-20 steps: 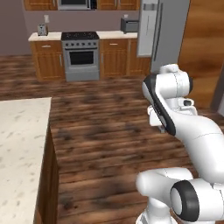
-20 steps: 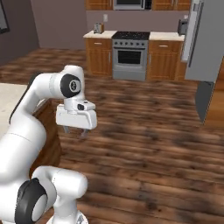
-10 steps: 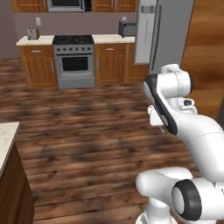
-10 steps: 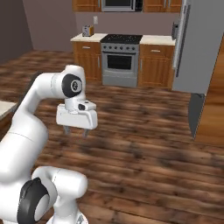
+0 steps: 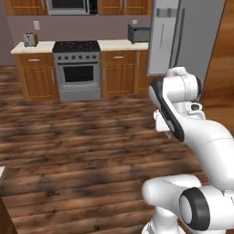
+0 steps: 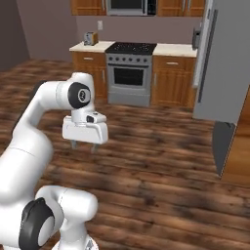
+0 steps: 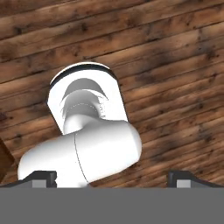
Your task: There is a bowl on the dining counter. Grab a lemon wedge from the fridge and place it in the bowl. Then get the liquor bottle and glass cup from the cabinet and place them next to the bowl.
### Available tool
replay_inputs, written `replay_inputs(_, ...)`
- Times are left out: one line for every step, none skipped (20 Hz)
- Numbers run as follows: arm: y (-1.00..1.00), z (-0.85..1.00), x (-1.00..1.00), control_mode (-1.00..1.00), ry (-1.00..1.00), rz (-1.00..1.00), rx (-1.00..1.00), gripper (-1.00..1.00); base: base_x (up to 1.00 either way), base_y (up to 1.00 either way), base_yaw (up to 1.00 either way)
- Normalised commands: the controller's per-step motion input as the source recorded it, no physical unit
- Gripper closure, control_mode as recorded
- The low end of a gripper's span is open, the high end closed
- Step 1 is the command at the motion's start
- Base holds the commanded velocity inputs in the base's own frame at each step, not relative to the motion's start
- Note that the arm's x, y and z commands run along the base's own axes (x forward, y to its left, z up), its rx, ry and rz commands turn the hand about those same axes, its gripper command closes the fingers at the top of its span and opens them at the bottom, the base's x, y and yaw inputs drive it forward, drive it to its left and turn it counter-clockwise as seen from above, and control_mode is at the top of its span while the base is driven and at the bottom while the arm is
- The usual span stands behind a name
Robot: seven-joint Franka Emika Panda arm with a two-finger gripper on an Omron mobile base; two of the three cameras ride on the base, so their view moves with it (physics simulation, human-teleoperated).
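From the left base view, the fridge (image 5: 183, 36) stands just right of the stove (image 5: 77, 68), along the back wall, its doors open. My arm is folded in front of me over the wooden floor (image 5: 68, 146), well short of the fridge. A toaster (image 5: 30, 39) sits on the worktop left of the stove and a microwave (image 5: 68, 5) hangs above the stove.

From the right base view, the fridge is close on the right of the stove, the grey outer face of its open door looming beside me. My end effector (image 6: 84, 145) hangs pointing down at the floor, left of the fridge and well apart from it, its jaws spread wide and holding nothing.

In the hand view, my fingertips (image 7: 39, 177) stand far apart with a white link of my own arm and floor planks beyond them.

I judge the step in hand is the approach to the fridge for the lemon wedge. To do it well I should stop squarely facing the open fridge, within easy reach of its shelves, then raise the end effector and reach in for the lemon wedge.
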Motion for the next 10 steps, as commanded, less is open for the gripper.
replay_inputs(0.00,0.00,0.00,1.00,0.00,0.00,0.00,-1.00,1.00,0.00,0.00)
replay_inputs(0.00,0.00,0.00,1.00,0.00,0.00,0.00,-1.00,1.00,0.00,0.00)
replay_inputs(0.00,0.00,0.00,1.00,0.00,0.00,0.00,-1.00,1.00,0.00,0.00)
replay_inputs(0.00,0.00,0.00,1.00,0.00,0.00,0.00,-1.00,1.00,0.00,0.00)
replay_inputs(0.00,0.00,0.00,1.00,0.00,0.00,0.00,-1.00,1.00,0.00,0.00)
replay_inputs(0.00,0.00,0.00,1.00,0.00,0.00,0.00,-1.00,1.00,0.00,0.00)
replay_inputs(0.00,0.00,0.00,1.00,0.00,0.00,0.00,-1.00,1.00,0.00,0.00)
replay_inputs(0.00,0.00,0.00,1.00,0.00,0.00,0.00,-1.00,1.00,0.00,0.00)
replay_inputs(0.00,0.00,0.00,1.00,0.00,0.00,0.00,-1.00,1.00,0.00,0.00)
replay_inputs(0.00,0.00,0.00,1.00,0.00,0.00,0.00,-1.00,1.00,0.01,-0.01)
